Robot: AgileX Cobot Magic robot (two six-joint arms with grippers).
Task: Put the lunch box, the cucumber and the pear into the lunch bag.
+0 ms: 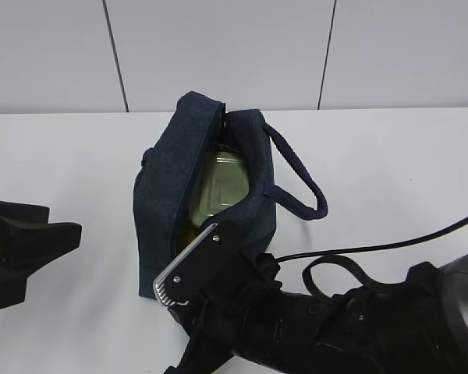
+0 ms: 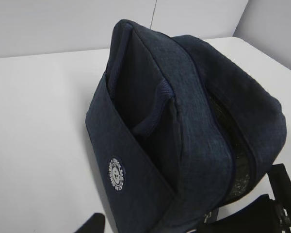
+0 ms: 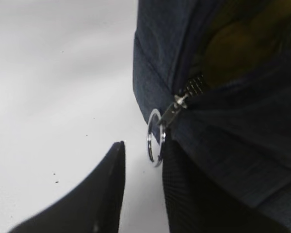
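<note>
Right wrist view: metal ring pull (image 3: 154, 138), denim-like lunch bag (image 3: 242, 126).

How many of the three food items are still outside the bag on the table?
0 visible outside. The lunch box sits inside the open lunch bag; cucumber and pear are presumably hidden inside it.

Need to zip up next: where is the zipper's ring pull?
In the right wrist view the ring pull hangs at the bag's near end, between the right end effector's open fingers.
</note>
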